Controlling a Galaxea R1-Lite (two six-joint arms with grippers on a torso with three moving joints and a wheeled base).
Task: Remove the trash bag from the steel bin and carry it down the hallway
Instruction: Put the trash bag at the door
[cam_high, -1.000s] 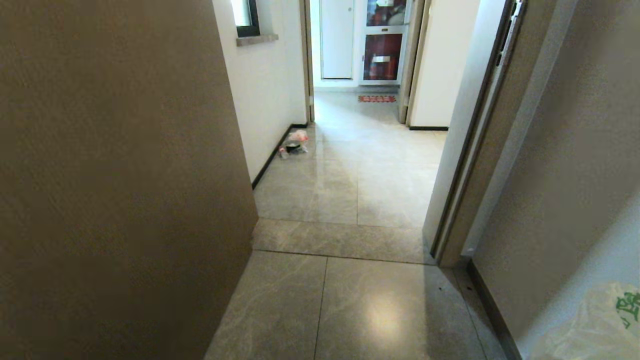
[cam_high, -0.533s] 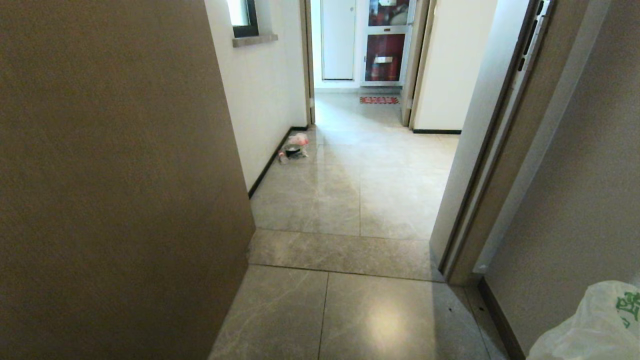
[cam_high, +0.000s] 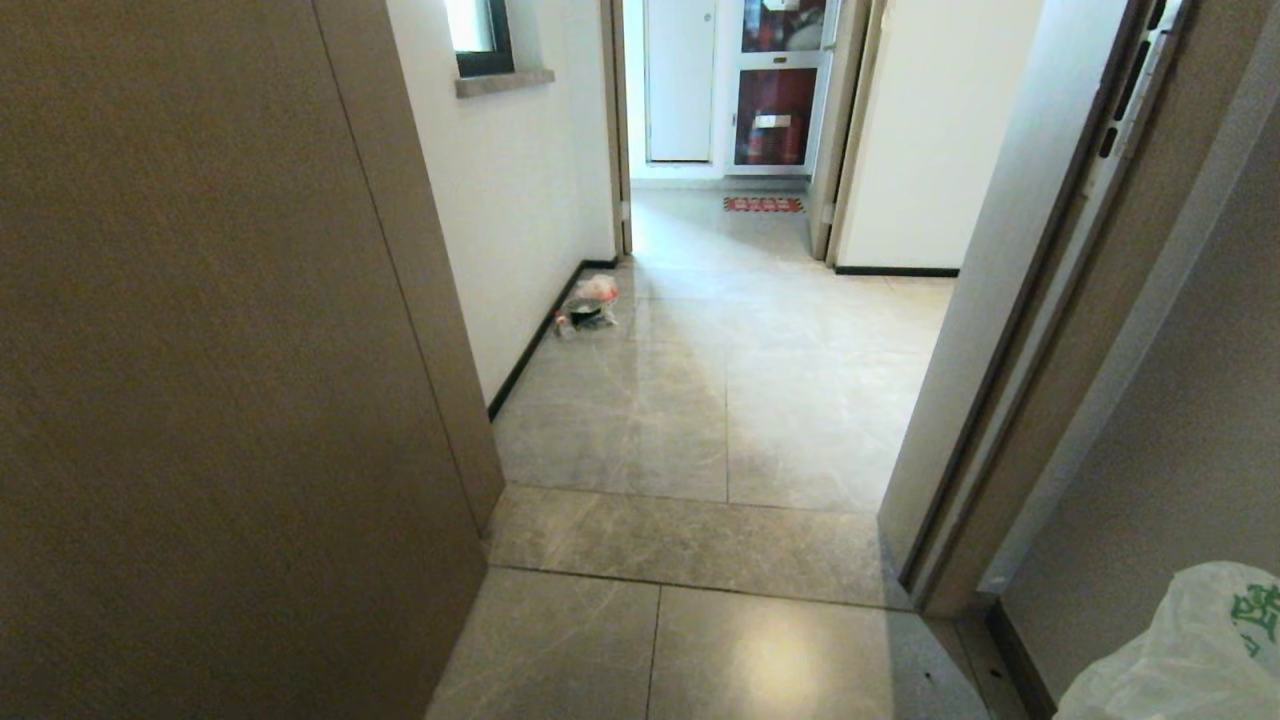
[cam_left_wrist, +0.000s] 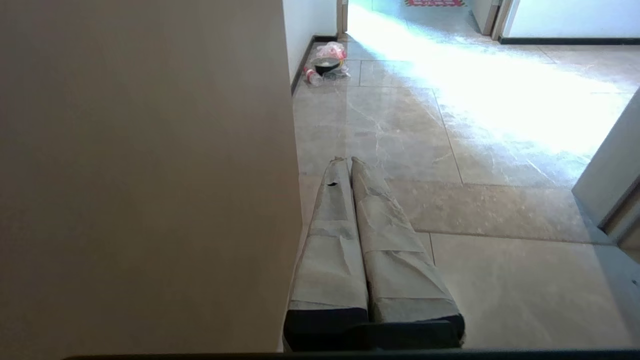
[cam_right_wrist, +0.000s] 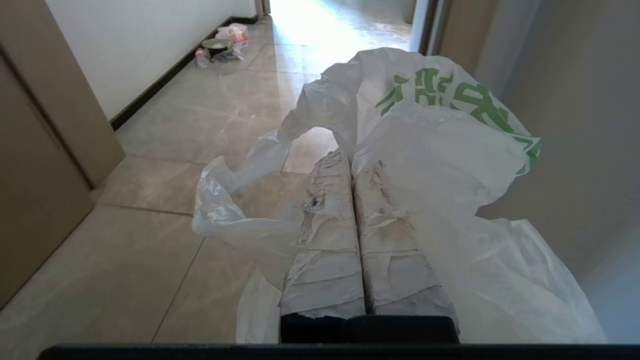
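My right end effector (cam_right_wrist: 352, 157) is pressed together on the bag (cam_right_wrist: 440, 145), which drapes over it near the right door frame (cam_high: 1010, 330). My left end effector (cam_left_wrist: 350, 161) is together, empty. Litter (cam_high: 590, 303) lies farther off, beyond the frame.
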